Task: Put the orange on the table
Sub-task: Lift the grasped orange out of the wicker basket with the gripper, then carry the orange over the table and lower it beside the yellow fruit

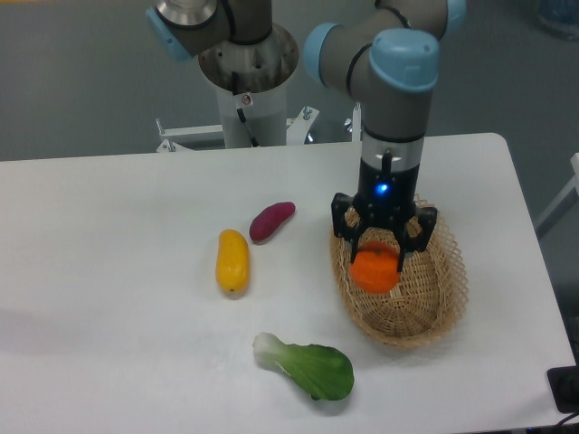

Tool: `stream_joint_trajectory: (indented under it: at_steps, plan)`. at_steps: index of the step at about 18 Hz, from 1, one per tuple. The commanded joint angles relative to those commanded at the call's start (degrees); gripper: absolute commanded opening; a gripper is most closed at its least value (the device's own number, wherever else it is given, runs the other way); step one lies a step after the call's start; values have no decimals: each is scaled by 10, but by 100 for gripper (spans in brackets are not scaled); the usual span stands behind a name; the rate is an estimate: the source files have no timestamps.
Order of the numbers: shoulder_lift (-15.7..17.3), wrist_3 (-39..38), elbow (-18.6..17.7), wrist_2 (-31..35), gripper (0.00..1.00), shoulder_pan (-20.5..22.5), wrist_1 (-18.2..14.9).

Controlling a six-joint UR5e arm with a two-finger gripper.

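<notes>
The orange point(374, 270) is a small bright-orange fruit held between the fingers of my gripper point(377, 262), over the left half of the oval wicker basket point(425, 312). The gripper points down at a slant and is shut on the orange. I cannot tell whether the orange still touches the basket floor. The white table point(118, 271) spreads to the left and front of the basket.
A long yellow fruit point(232, 260) and a purple sweet potato point(271, 220) lie left of the basket. A green leafy vegetable point(308, 366) lies near the front edge. The robot base point(246, 81) stands behind the table.
</notes>
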Motion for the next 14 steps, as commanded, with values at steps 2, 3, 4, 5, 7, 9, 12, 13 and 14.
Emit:
stream_joint_trajectory:
  at_steps: [2,3,4,5,7,9,12,13,14]
  plan:
    - [-6,-53,13,9,57,-18,1]
    - [-10,-74,18,15,57,-28,1]
    - [-11,-96,24,21,57,-36,1]
    - [-9,-128,26,35,57,-52,1]
    - [-4,-160,26,63,57,-83,0]
    - [3,-185,22,89,57,-115,-1]
    - [3,-226,10,112,57,-154,-6]
    - [3,-247,1,113,57,-166,-6]
    - [4,-265,-17,113,57,-183,-6]
